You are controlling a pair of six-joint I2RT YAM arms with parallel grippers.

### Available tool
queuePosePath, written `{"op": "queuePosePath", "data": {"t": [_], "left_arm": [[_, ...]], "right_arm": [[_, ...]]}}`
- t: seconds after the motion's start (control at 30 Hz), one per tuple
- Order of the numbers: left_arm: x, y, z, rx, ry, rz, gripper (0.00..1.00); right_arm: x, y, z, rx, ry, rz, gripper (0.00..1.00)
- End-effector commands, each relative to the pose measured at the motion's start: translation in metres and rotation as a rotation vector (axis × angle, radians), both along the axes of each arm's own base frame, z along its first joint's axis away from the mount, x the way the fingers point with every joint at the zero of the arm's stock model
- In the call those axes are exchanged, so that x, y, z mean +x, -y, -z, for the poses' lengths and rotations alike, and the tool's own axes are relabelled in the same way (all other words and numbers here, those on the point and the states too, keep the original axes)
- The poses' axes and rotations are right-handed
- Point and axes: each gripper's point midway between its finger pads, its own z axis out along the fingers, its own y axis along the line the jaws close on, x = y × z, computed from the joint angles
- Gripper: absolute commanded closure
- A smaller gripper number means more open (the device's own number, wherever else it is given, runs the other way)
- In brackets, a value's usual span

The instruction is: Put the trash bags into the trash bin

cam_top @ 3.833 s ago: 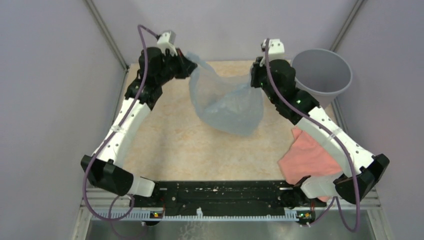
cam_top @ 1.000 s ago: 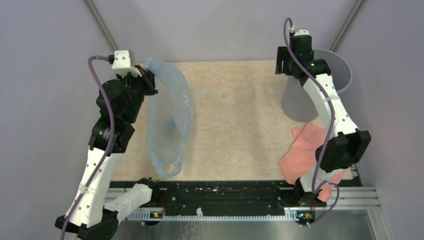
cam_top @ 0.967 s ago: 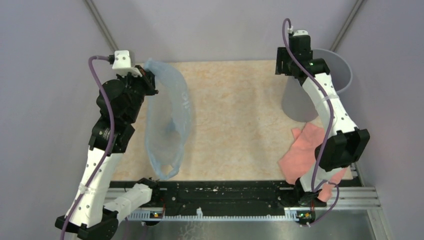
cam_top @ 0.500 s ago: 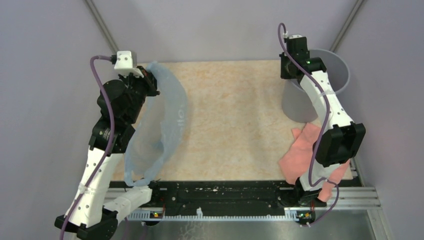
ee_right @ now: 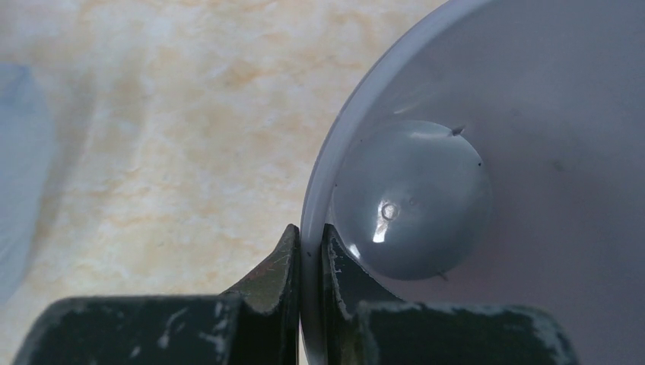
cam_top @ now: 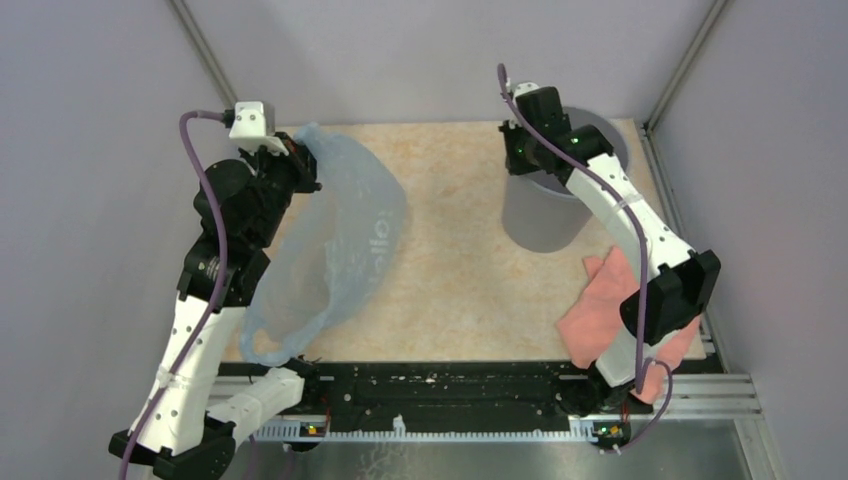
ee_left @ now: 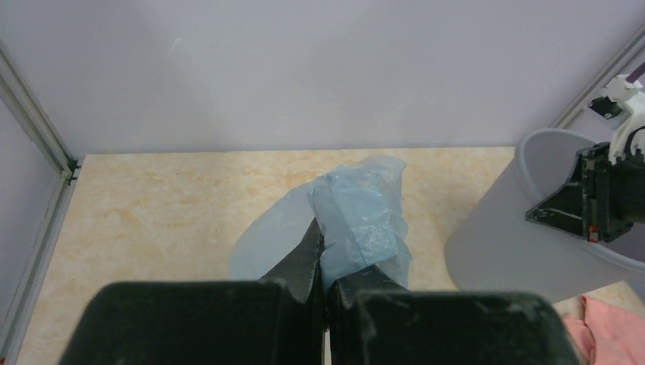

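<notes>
Left fingers [ee_left: 303, 262] pinch trash bag [cam_top: 345, 235] | right fingers [ee_right: 275, 274] now clamp trash bin [cam_top: 540, 215], shifted left

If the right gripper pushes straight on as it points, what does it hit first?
The trash bin: the right gripper is shut on its rim, so the wall would likely wedge deeper into the grip.

I saw the marbled beige tabletop [cam_top: 460, 270] carrying the grey trash bin [cam_top: 540, 215] at far right, a pink cloth [cam_top: 600, 315] (rumpled) at near right, and the pale blue trash bag [cam_top: 340, 250] sagging onto its left.
</notes>
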Motion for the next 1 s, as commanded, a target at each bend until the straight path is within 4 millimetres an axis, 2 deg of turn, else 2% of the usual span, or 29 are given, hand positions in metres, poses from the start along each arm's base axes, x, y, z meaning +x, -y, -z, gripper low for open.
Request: {"op": "queuePosePath", "data": {"t": [0.0,0.13,0.23,0.4,0.57,0.67,0.97], "left_arm": [[-0.014,0.005,-0.037,-0.062,0.086,0.045,1.00],[-0.019,0.010,-0.054,-0.109,0.120,0.080,1.00],[-0.019,0.015,-0.064,-0.135,0.132,0.104,1.00],[-0.019,0.018,-0.075,-0.166,0.154,0.119,1.00],[-0.018,0.015,-0.087,-0.177,0.182,0.104,1.00],[-0.020,0.013,-0.096,-0.184,0.203,0.100,1.00],[-0.028,0.004,-0.119,-0.187,0.261,0.068,1.00]], "right_arm": [[-0.023,-0.051,-0.038,0.167,0.066,-0.106,1.00],[-0.042,-0.092,-0.036,0.190,0.058,-0.188,1.00],[-0.053,-0.111,-0.028,0.182,0.041,-0.219,1.00],[-0.069,-0.135,-0.022,0.206,0.027,-0.268,1.00],[-0.082,-0.154,-0.019,0.228,0.014,-0.318,0.94],[-0.087,-0.160,-0.016,0.225,0.007,-0.334,0.87],[-0.095,-0.167,-0.030,0.269,0.026,-0.358,0.53]]}}
